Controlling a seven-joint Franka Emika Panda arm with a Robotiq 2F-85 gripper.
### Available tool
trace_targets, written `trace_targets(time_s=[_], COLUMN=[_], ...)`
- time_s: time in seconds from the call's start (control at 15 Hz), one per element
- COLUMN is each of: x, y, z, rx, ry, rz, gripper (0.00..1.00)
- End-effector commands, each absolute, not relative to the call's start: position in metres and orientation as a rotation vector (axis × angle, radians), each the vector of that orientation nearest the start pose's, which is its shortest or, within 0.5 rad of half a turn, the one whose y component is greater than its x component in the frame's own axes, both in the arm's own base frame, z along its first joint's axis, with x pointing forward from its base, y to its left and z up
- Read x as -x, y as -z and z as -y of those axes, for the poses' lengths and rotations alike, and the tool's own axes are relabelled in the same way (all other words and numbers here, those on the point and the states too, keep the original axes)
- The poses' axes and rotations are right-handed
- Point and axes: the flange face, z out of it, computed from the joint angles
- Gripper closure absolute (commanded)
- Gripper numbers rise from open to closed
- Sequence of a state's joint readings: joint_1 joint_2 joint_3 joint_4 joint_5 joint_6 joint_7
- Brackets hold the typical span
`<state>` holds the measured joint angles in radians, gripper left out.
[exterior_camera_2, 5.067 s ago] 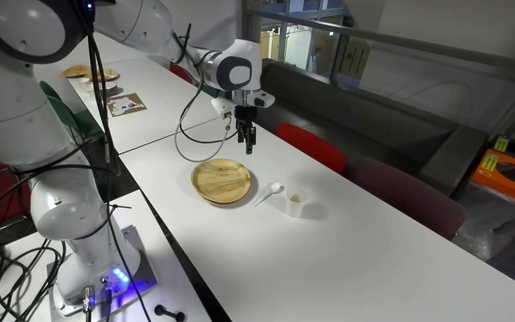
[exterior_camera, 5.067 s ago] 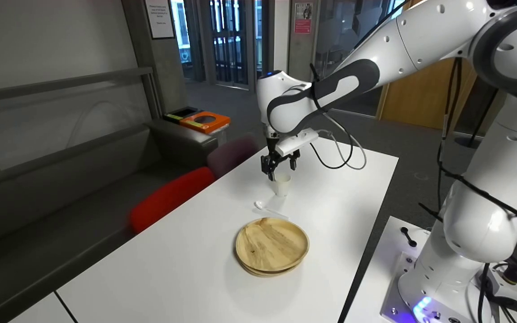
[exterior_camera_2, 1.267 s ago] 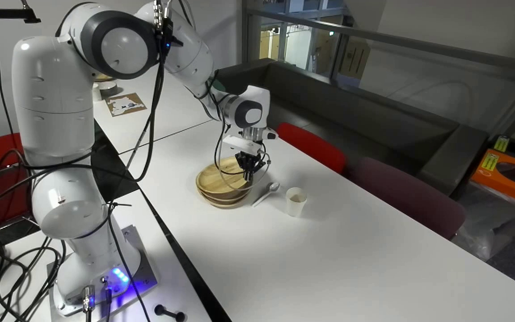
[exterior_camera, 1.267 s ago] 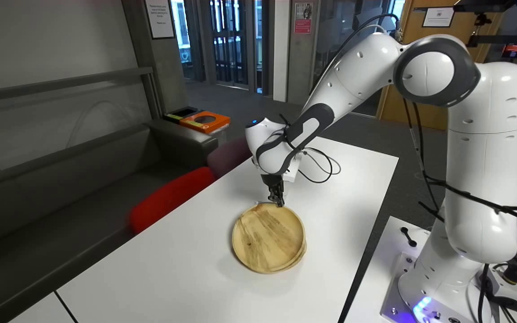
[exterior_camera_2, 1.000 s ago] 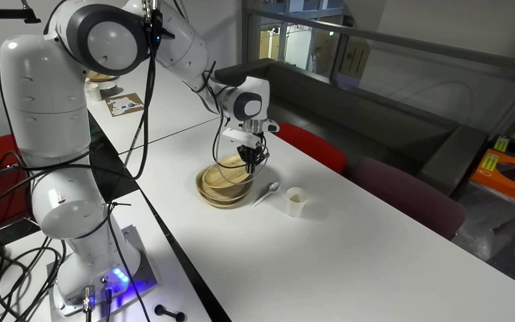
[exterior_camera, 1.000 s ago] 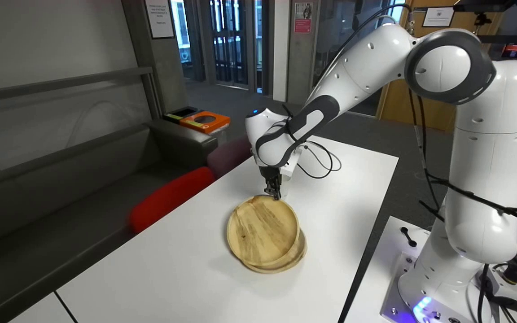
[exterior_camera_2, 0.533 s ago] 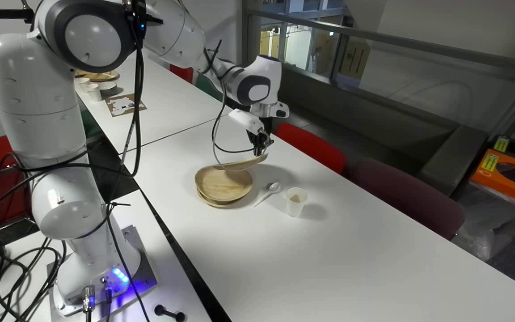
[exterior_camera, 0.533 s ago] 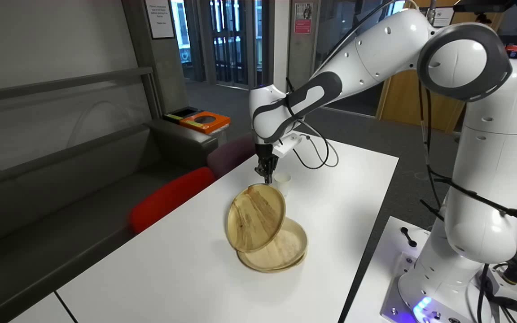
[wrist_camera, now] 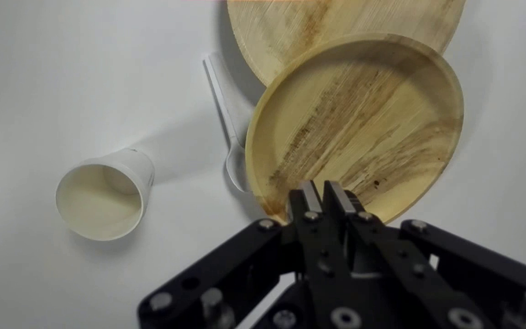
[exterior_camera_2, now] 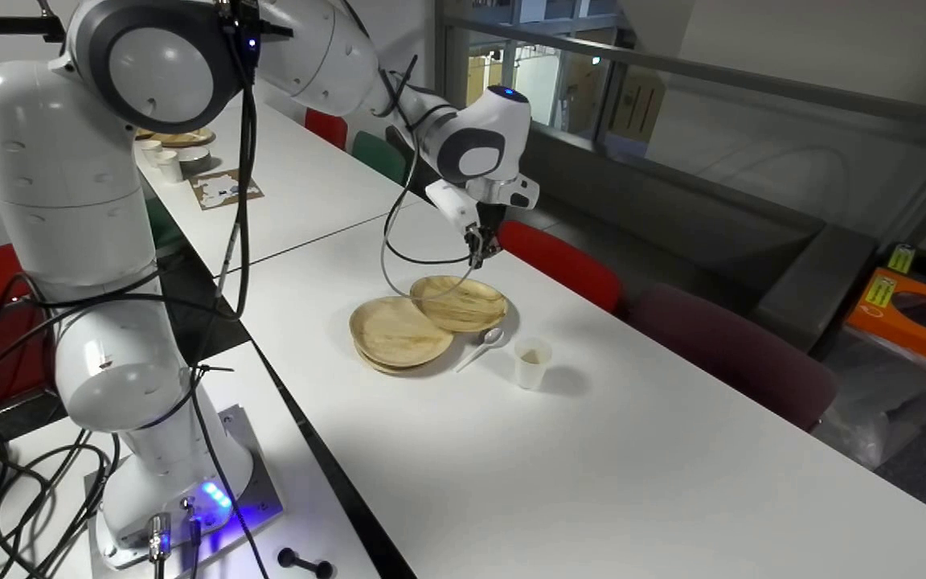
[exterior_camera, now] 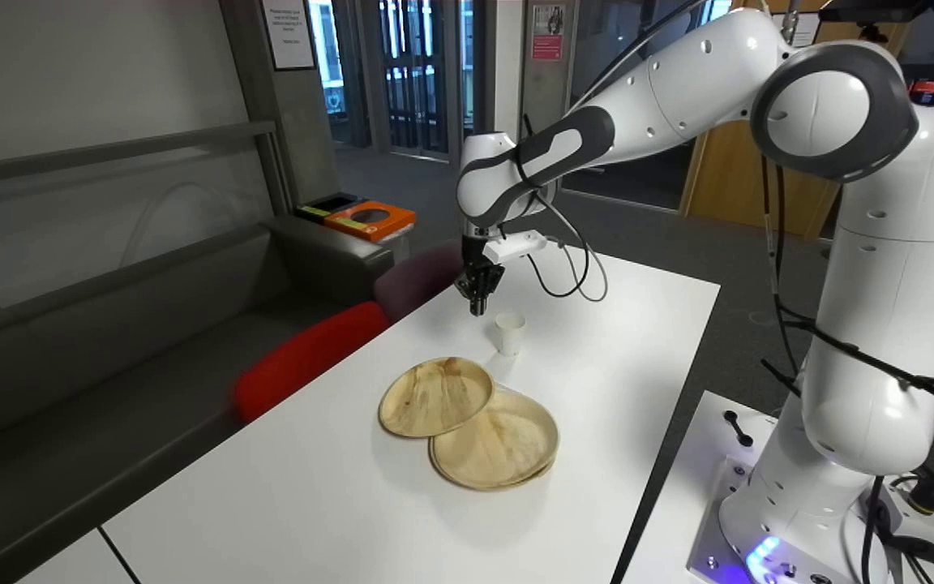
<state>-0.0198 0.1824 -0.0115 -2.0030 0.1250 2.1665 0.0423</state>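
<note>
My gripper (wrist_camera: pixel 320 185) hangs above the table, its fingertips slightly apart with a thin gap and nothing held between them. Below it, clear of the fingers, is a round wooden-looking plate (exterior_camera: pixel 436 397), slightly tilted. This plate (exterior_camera_2: pixel 459 304) overlaps the edge of a small stack of similar plates (exterior_camera_2: pixel 399 331); whether it rests on them I cannot tell. In the wrist view the loose plate (wrist_camera: pixel 354 123) lies behind the fingertips and partly covers the stack (wrist_camera: pixel 290 27). A white spoon (wrist_camera: pixel 222 100) lies beside it, with the bowl partly hidden under the rim.
A white paper cup (wrist_camera: pixel 103 201) stands upright near the spoon, close to the gripper. Red and dark purple chairs (exterior_camera_2: pixel 559 261) line the far table edge. Farther along the tables are a brown board (exterior_camera_2: pixel 222 189) and more cups (exterior_camera_2: pixel 168 166).
Earlier my gripper closed on the top plate and lifted it. Half a second ago the plate still hung steeply from the fingers; now it is free of them, lower and flatter, and the gripper has risen.
</note>
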Motion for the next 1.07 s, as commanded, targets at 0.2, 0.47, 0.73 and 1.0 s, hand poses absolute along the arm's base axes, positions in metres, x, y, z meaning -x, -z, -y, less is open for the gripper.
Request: trace_targets(time_s=[0.2, 0.47, 0.73, 1.0], x=[-0.582, -0.577, -0.575, -0.576], y=[-0.311, -0.245, -0.204, -0.188], z=[-0.006, -0.024, -0.031, -0.029], rx=[3.107, 3.155, 3.124, 3.084], ry=[-0.168, -0.336, -0.385, -0.347], rz=[-0.411, -0.541, -0.73, -0.884], gripper=[0.35, 0.05, 0.0, 0.0])
